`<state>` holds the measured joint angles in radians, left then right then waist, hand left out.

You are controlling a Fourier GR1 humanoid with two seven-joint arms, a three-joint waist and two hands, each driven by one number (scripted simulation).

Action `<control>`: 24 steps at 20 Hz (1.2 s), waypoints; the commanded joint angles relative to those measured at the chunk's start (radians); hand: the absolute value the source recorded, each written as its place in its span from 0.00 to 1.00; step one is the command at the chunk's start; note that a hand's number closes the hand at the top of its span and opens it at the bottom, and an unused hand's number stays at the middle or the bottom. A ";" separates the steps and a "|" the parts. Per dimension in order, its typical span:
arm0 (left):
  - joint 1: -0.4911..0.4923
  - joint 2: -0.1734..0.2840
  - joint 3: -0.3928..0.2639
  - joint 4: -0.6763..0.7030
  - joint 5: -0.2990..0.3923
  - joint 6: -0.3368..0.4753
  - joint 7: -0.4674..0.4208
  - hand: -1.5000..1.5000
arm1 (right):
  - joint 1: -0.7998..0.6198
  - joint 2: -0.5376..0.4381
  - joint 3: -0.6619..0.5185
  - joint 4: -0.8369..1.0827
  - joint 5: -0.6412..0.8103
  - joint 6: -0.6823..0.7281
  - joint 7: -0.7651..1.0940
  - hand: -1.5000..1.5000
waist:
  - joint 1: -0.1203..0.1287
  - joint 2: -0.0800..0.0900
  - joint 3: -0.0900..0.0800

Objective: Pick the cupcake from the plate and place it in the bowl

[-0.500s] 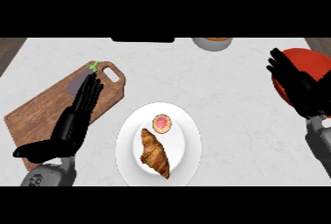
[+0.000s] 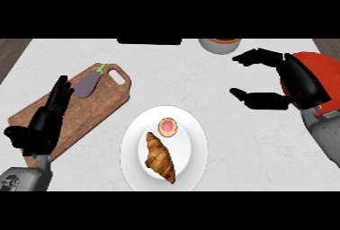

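**Cupcake at about 8 o'clock from the right robot hand**

Sits on the far part of the white plate [image 2: 136,155], that small pink-topped cupcake [image 2: 168,126], just past the tip of the croissant [image 2: 161,157]. Hangs above the desk [image 2: 179,72], the right robot hand [image 2: 266,78], thumb and fingers spread apart, holding nothing. Looks the nearer of the two. Is held on its side at the 9 o'clock edge over the wooden board [image 2: 100,105], the left robot hand [image 2: 46,119], fingers straight. Round cupcake, so no long side to line up with.
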<state>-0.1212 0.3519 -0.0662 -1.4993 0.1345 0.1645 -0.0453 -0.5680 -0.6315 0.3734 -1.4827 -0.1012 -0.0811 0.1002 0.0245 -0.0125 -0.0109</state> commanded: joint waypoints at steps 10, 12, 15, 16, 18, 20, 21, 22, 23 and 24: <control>-0.050 0.065 0.083 -0.013 -0.015 0.006 0.183 0.50 | 0.302 0.103 0.307 -0.423 0.597 -0.277 0.332 0.00 | -0.032 0.010 0.011; 0.047 0.042 0.062 -0.137 -0.022 0.023 0.199 0.50 | 0.233 0.156 0.294 -0.482 0.622 -0.200 0.502 0.00 | -0.022 0.009 0.011; -0.078 0.034 0.065 -0.084 -0.052 0.031 0.262 0.50 | 0.131 0.205 0.220 -0.421 0.580 -0.082 0.509 0.00 | -0.024 0.012 0.011; 0.017 0.020 0.077 -0.077 -0.025 -0.006 0.170 0.50 | 0.063 0.234 0.204 -0.416 0.577 -0.034 0.558 0.00 | -0.018 0.012 0.010; -0.028 0.020 0.065 -0.091 -0.050 0.013 0.231 0.50 | -0.023 0.249 0.157 -0.349 0.538 0.037 0.558 0.00 | -0.016 0.013 0.010; -0.054 0.039 0.110 -0.033 -0.024 -0.023 0.196 0.50 | -0.080 0.264 0.127 -0.358 0.521 0.112 0.620 0.00 | -0.020 0.013 0.010; -0.057 0.014 0.090 -0.015 -0.042 -0.002 0.179 0.50 | -0.141 0.290 0.154 -0.337 0.503 0.164 0.685 0.00 | -0.017 0.013 0.010; -0.041 -0.002 0.066 -0.042 -0.053 0.003 0.183 0.50 | -0.147 0.252 0.127 -0.383 0.450 0.234 0.722 0.00 | -0.021 0.011 0.010; -0.072 -0.003 0.066 -0.011 -0.052 0.002 0.180 0.50 | -0.217 0.284 0.173 -0.279 0.459 0.265 0.735 0.00 | -0.011 0.015 0.008; -0.070 0.033 0.100 -0.012 -0.026 -0.028 0.187 0.50 | -0.221 0.285 0.183 -0.244 0.435 0.302 0.721 0.00 | -0.006 0.015 0.009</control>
<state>-0.1651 0.3699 0.0151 -1.5360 0.0964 0.1595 0.1393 -0.6746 -0.3730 0.5451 -1.8152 0.3884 0.0771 0.7571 0.0090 0.0002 -0.0016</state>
